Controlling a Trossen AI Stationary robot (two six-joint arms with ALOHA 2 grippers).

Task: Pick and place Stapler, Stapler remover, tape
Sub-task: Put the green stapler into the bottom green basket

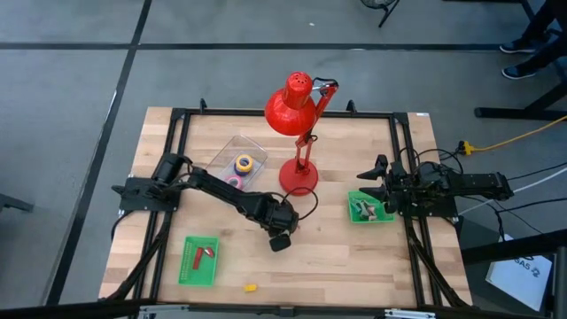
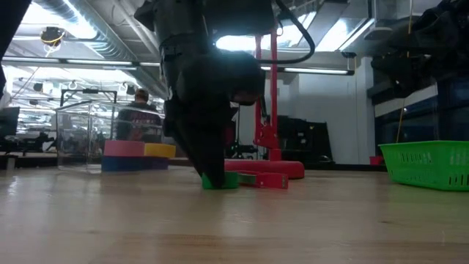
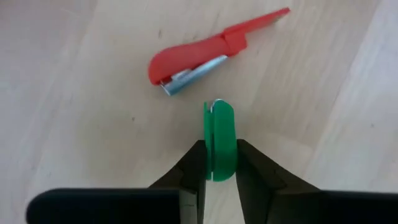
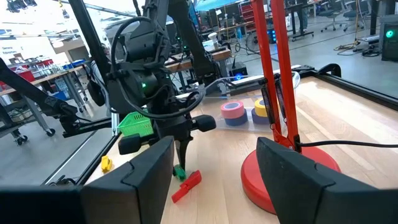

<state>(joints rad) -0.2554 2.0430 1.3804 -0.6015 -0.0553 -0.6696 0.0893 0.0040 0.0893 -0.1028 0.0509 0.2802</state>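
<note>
One left gripper [image 3: 221,163] clamped on green stapler remover [image 3: 219,138]; no legible writing.

Desk from above, red lamp [image 1: 298,111] at centre.
Left end effector [image 1: 282,239] reaches mid-desk; right end effector [image 1: 370,180] sits over a green basket [image 1: 368,217]; tape [image 1: 244,164] lies in a clear tray [image 1: 232,152].

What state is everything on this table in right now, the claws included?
Left gripper: closed on the green staple remover, at the table top.
Right gripper: open, waiting above a green basket.
Red stapler: lying loose on the wood.
Tape rolls: resting in the clear tray.
Red lamp: upright.
</note>
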